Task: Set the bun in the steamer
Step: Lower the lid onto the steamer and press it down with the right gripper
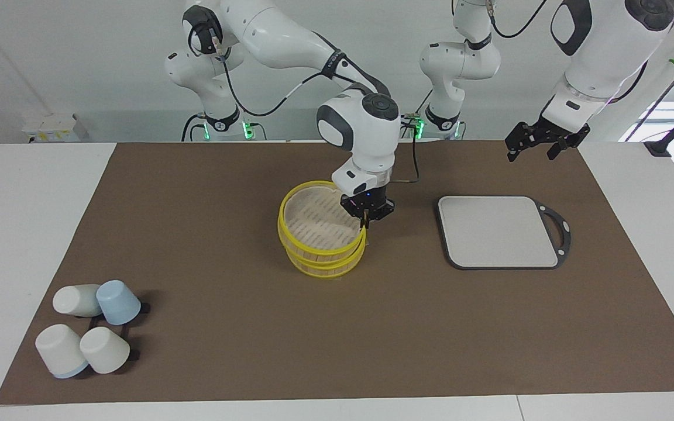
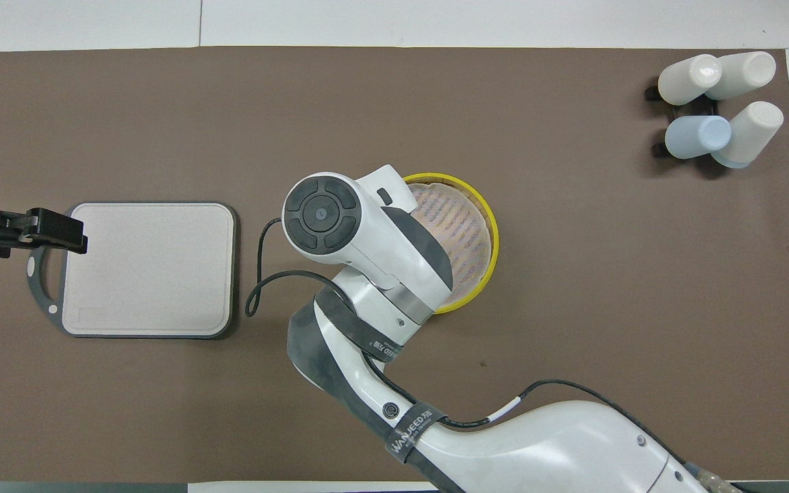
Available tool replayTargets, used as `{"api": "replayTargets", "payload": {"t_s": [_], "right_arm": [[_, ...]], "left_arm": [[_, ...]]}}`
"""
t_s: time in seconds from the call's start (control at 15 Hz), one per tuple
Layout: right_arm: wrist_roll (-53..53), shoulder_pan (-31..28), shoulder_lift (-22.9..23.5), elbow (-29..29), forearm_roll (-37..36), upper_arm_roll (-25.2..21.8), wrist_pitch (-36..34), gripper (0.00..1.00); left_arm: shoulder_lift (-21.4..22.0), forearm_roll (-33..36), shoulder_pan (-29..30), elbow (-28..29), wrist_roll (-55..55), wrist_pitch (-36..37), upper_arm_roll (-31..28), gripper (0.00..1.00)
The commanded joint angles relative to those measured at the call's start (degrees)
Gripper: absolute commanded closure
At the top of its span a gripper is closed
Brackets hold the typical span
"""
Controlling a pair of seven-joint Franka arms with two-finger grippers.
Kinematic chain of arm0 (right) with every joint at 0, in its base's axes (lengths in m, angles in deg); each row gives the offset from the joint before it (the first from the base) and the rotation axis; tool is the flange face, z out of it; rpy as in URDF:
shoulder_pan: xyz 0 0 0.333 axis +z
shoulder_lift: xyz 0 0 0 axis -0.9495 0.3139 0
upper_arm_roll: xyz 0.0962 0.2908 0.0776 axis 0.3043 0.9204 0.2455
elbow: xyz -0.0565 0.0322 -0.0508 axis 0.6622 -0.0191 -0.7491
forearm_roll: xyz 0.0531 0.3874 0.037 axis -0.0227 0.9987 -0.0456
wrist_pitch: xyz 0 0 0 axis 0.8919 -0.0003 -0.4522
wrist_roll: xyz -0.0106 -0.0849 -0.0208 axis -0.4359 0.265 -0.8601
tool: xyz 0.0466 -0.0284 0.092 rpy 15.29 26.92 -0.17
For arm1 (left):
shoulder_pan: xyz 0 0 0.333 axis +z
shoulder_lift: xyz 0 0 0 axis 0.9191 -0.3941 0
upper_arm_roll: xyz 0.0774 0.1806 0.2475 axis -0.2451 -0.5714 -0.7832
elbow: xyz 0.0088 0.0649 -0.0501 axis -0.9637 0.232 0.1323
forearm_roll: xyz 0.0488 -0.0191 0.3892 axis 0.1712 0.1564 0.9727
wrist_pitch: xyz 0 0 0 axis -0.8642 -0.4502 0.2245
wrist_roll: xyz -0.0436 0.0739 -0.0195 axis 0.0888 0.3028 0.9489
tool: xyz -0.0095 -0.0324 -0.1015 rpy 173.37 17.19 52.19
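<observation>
The steamer (image 1: 326, 262) stands in the middle of the brown mat, with yellow rims. Its pale woven lid (image 1: 316, 221) lies on it, tilted, with the edge toward the left arm's end raised. My right gripper (image 1: 364, 224) points down at that raised edge and is shut on the lid's yellow rim. In the overhead view the lid (image 2: 461, 233) shows beside the right arm's wrist, which hides the gripper. The bun is out of view. My left gripper (image 1: 539, 146) waits open and empty in the air over the mat's edge by the grey board; it also shows in the overhead view (image 2: 48, 229).
A flat grey square board (image 1: 498, 231) with a dark handle lies toward the left arm's end. Several white and pale-blue cups (image 1: 94, 330) lie on a small black rack at the right arm's end, farther from the robots.
</observation>
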Motion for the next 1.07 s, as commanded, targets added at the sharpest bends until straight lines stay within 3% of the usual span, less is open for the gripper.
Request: {"api": "replayTargets", "payload": {"t_s": [0.0, 1.0], "right_arm": [[-2.2, 0.6, 2.5, 5.2, -1.2, 0.2, -1.8, 1.0], [-0.8, -1.4, 2.4, 4.3, -0.9, 0.3, 0.3, 1.0]], "left_arm": [[0.1, 0.8, -1.0, -0.6, -0.6, -0.4, -0.9, 0.0], [0.2, 0.3, -1.1, -0.6, -0.5, -3.6, -0.9, 0.0]]}}
